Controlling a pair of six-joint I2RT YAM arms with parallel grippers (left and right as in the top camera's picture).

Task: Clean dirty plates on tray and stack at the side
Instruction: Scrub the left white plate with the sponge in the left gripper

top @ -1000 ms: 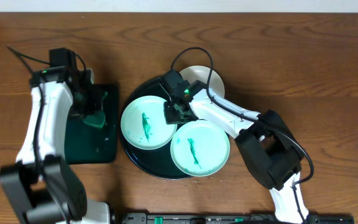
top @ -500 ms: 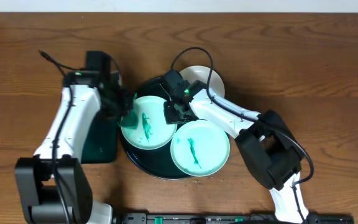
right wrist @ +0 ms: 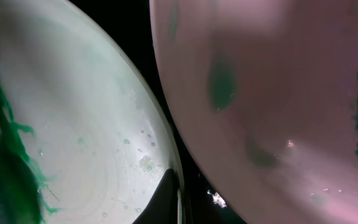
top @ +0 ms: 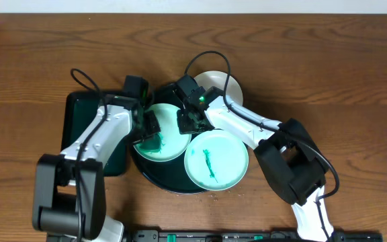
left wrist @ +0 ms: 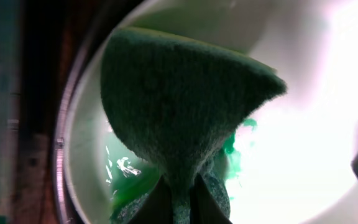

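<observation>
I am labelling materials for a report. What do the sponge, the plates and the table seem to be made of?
Sponge: green scouring fibre, matte; its surface looks fuzzy. Plates: perhaps glazed ceramic or hard plastic, white and glossy; light glares off them. Table: wood or wood-look laminate; brown grain lines show.

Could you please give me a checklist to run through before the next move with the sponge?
1. The sponge clamped in the left pincer: ok.
2. The sponge over the smeared plate: ok.
3. The right pincer shut at that plate's rim: ok; firm hold: cannot tell.
4. The smeared plate lying inside the tray: ok.
5. The sponge pressing on the plate: cannot tell.
6. Plate clean: not ok, green smear shows.
</observation>
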